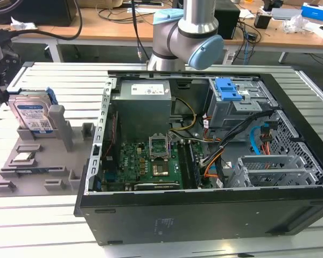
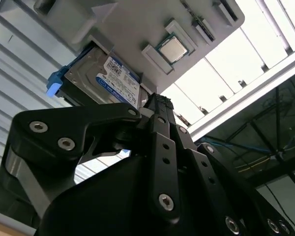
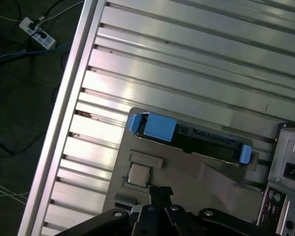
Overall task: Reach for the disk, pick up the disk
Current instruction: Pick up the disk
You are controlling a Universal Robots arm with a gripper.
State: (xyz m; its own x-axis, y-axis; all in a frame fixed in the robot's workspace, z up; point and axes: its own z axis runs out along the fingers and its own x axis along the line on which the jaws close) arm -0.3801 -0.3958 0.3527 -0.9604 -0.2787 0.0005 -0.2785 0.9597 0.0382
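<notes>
The disk (image 1: 32, 115) is a silver hard drive with a white-and-blue label and a blue bracket. It stands on edge in a slot of the grey holder (image 1: 43, 161) at the exterior view's left. In the first wrist view I look down on the disk's top edge (image 3: 206, 142), with blue bracket ends at both sides. My gripper (image 3: 160, 191) hangs over the holder, short of the disk and apart from it. Its black fingers are shut together on nothing. In the second wrist view the gripper (image 2: 156, 101) points toward the disk's label face (image 2: 115, 78).
A small silver chip (image 1: 23, 157) lies in the holder beside the disk slot, close under the fingertips (image 3: 137, 174). An open computer case (image 1: 204, 161) stands on the exterior view's right. Its rear corner (image 3: 290, 167) is near the holder. The slatted metal table's edge (image 3: 73, 98) runs alongside.
</notes>
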